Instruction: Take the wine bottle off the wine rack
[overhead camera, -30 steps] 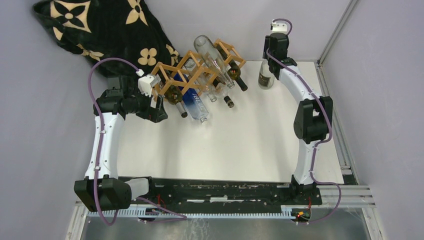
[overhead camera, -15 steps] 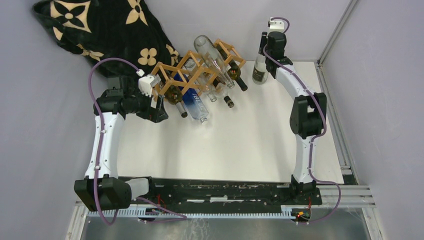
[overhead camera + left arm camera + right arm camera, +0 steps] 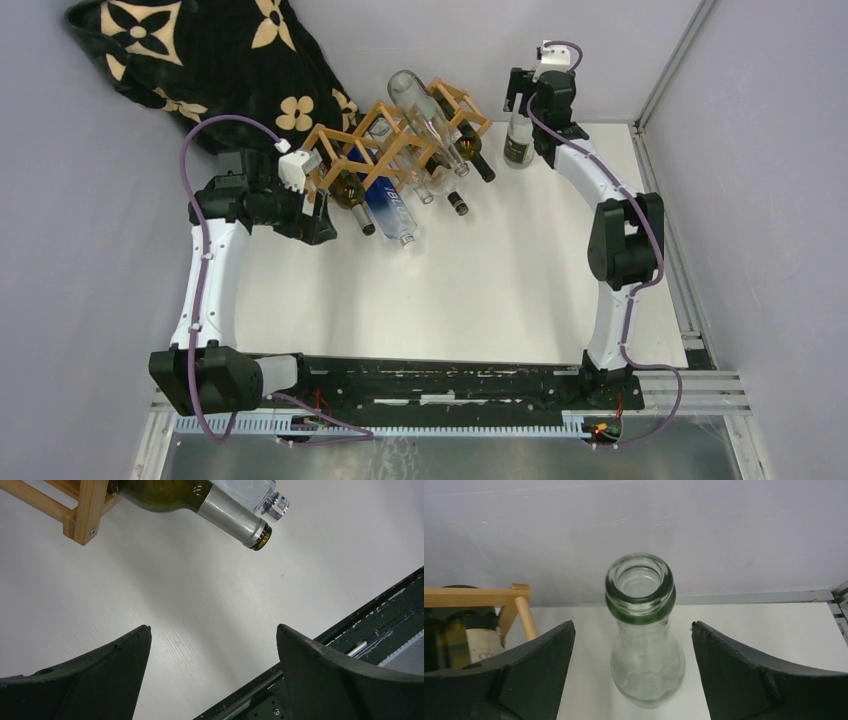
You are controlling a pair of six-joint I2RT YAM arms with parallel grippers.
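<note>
The clear glass wine bottle [image 3: 517, 142] stands upright on the white table, right of the wooden wine rack [image 3: 330, 137]. My right gripper [image 3: 520, 98] hangs around its neck, open. In the right wrist view the wine bottle [image 3: 640, 630] rises between my right gripper's [image 3: 631, 625] spread fingers, with a gap on each side. My left gripper [image 3: 318, 215] is open at the rack's left end. The left wrist view shows nothing between my left gripper's [image 3: 213, 627] fingers, with the rack's corner [image 3: 87, 510] up ahead.
Several bottles lie in the rack: a dark green one [image 3: 170, 492] with a silver neck, a blue one [image 3: 390, 210], a clear one [image 3: 420, 100] on top. A black flowered blanket [image 3: 200, 60] fills the back left corner. The back wall is close behind the standing bottle.
My right gripper was shut on the wine bottle's neck and has now opened, letting it go. The bottle has moved slightly left and stands on the table. The left arm is unmoved.
</note>
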